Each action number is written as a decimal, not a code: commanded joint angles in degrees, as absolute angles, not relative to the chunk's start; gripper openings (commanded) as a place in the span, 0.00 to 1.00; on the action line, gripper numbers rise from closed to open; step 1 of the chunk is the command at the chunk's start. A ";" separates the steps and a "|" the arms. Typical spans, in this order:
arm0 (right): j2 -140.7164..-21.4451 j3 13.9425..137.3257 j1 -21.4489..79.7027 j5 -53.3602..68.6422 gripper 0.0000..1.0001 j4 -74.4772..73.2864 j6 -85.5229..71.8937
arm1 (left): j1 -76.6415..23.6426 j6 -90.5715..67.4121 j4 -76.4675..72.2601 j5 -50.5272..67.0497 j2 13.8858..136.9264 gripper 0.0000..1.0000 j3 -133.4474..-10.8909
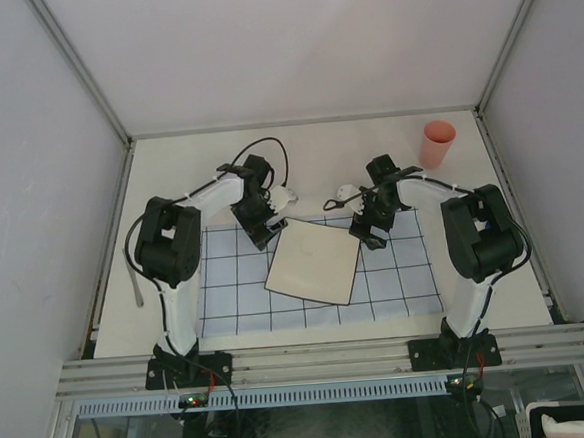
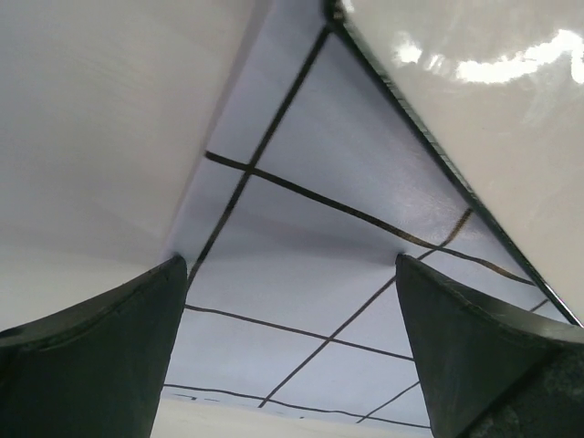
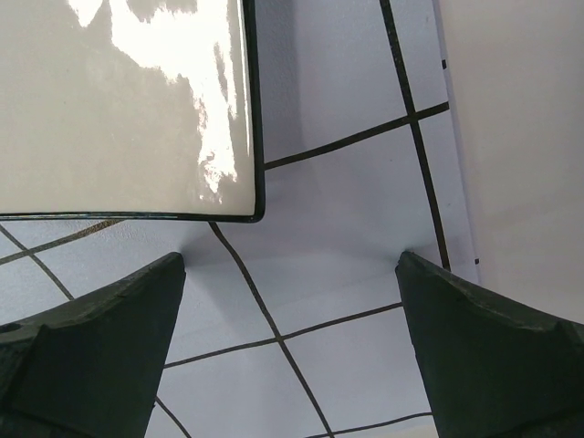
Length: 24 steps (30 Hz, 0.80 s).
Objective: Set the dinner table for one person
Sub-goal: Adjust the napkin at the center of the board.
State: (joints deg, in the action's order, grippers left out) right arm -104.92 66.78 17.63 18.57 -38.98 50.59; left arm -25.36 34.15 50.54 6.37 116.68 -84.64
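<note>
Across the flat, off-white rectangular counter (image 1: pixel 367 144), edged by grey metal rails and pale walls, lies one light-blue cloth (image 1: pixel 397 292) printed with a dark grid of thin lines. It sits toward the near side, between the two arm bases. One square plate (image 1: pixel 313 263) rests on the cloth, turned at an angle to the grid. The plate is cream-coloured and glossy, with rounded corners and a thin dark rim, and the wrist views show bright reflections on its glaze. One pink cup (image 1: pixel 437 144), smooth and tapered, stands upright at the far right corner of the counter, well apart from the cloth. A slender grey object (image 1: pixel 136 280) lies along the left edge, too small to identify.

Two claws hang low over the cloth's far edge. The left claw (image 1: pixel 262 226) is just beside the plate's far left corner and the right claw (image 1: pixel 371 228) is near its far right corner. Both stand wide, their dark matte fingers (image 3: pixel 100 347) spread apart with only cloth between them, gripping nothing.
</note>
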 commanded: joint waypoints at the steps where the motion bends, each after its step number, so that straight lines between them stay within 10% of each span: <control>1: -102.45 66.53 17.29 19.37 1.00 -39.19 49.92 | -22.71 36.61 48.80 6.78 119.66 1.00 -86.39; 24: -95.04 66.18 17.04 19.25 1.00 -41.96 49.01 | -24.19 34.23 47.44 10.33 103.49 1.00 -74.95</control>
State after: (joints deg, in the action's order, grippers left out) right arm -97.30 66.02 17.39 18.55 -41.39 49.93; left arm -23.51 35.05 48.88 7.29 112.14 -79.24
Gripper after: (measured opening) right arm 0.994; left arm 0.998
